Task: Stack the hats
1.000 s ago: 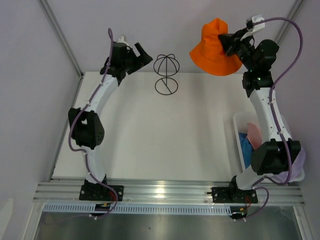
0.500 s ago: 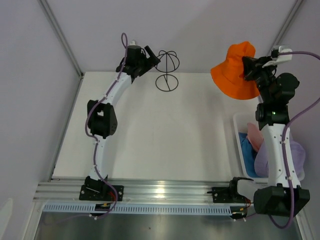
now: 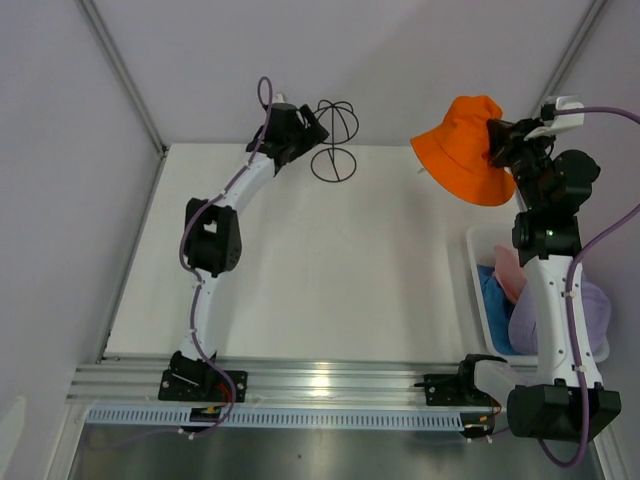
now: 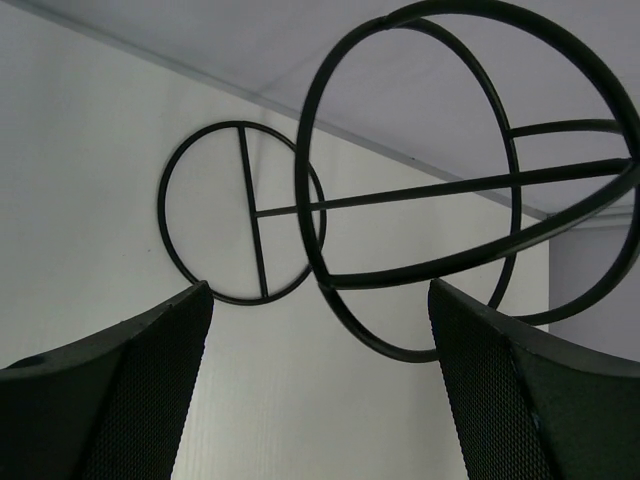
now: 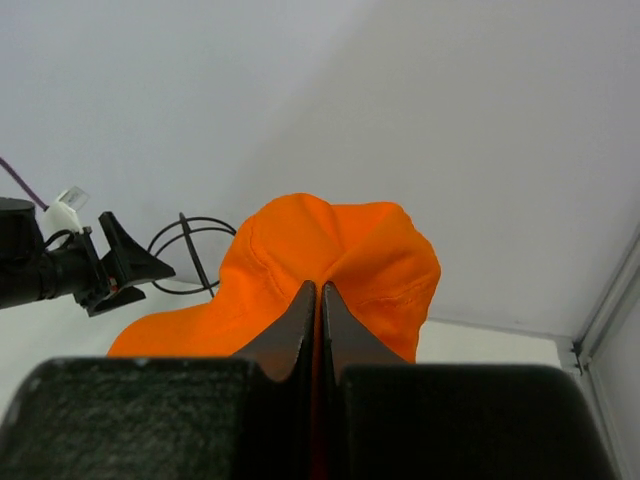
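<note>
My right gripper [image 3: 497, 132] is shut on the crown of the orange hat [image 3: 462, 150] and holds it in the air over the table's far right; the hat [image 5: 330, 265] hangs past the closed fingers in the right wrist view. My left gripper [image 3: 312, 124] is open and empty, right beside the black wire hat stand [image 3: 334, 140]; the stand's dome [image 4: 470, 190] fills the left wrist view between my fingers [image 4: 150, 380]. The pink hat [image 3: 508, 268], blue hat [image 3: 493, 290] and pale purple hat [image 3: 590, 310] lie in the white basket [image 3: 478, 262].
The basket sits at the table's right edge beside the right arm. The stand's round base [image 4: 240, 225] rests on the white table near the back wall. A wall closes the table's far edge, with slanted frame bars at both back corners.
The left gripper has moved right along the back edge up to the hat stand. The right gripper swung right with the orange hat.
</note>
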Robot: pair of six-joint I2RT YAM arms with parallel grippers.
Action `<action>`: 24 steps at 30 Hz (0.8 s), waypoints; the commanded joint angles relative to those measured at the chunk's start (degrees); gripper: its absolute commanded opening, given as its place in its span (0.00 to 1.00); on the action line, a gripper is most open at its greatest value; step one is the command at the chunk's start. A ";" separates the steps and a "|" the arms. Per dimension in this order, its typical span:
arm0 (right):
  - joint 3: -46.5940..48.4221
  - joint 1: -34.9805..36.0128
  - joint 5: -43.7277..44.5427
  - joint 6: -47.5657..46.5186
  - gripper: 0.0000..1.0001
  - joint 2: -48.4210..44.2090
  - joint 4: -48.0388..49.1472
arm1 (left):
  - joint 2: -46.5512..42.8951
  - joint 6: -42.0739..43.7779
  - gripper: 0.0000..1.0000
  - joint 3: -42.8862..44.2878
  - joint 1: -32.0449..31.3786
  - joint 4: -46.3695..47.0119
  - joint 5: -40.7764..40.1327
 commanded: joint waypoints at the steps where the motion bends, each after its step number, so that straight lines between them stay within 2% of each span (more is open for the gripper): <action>1: -0.07 -0.04 6.16 -0.76 0.00 -0.66 1.06 | -1.12 0.81 0.91 0.33 -2.83 4.36 -4.70; 3: 0.19 -0.12 13.28 -0.32 0.00 -0.93 -2.79 | -0.95 -0.33 0.91 0.25 -3.45 3.75 -8.13; 5: -0.07 -0.48 24.79 -0.67 0.00 -1.72 -8.40 | -0.77 -1.12 0.91 0.07 -3.98 3.14 -10.41; 6: -0.33 -0.74 28.14 -0.67 0.00 -2.24 -10.09 | -0.60 -1.82 0.91 -0.10 -3.98 2.96 -10.59; 7: -1.29 -0.74 35.22 0.46 0.00 -2.77 -11.67 | -0.25 -2.18 0.92 -0.10 -4.07 2.70 -10.68; 8: -1.65 -0.74 37.55 1.52 0.00 -3.91 -15.78 | -0.07 -2.44 0.93 -0.10 -3.98 2.61 -10.68; 15: -6.66 -0.83 44.24 5.83 0.00 -9.80 -30.48 | 0.11 -1.57 0.95 0.33 -3.98 4.71 -7.00; 21: -7.80 -0.56 47.59 11.19 0.01 -10.95 -44.63 | -1.03 -0.51 0.96 0.34 -4.07 4.80 -7.87; 22: -8.50 -0.56 47.77 11.81 0.07 -11.04 -46.21 | -1.12 -0.60 0.96 0.42 -3.98 4.80 -8.22; 23: -9.21 -0.56 47.77 12.51 0.22 -10.86 -46.93 | -1.12 -0.51 0.97 0.34 -3.98 4.89 -8.22; 24: -9.65 -0.56 47.42 13.91 0.53 -10.60 -47.54 | -1.03 -0.51 0.97 0.42 -3.98 4.89 -8.22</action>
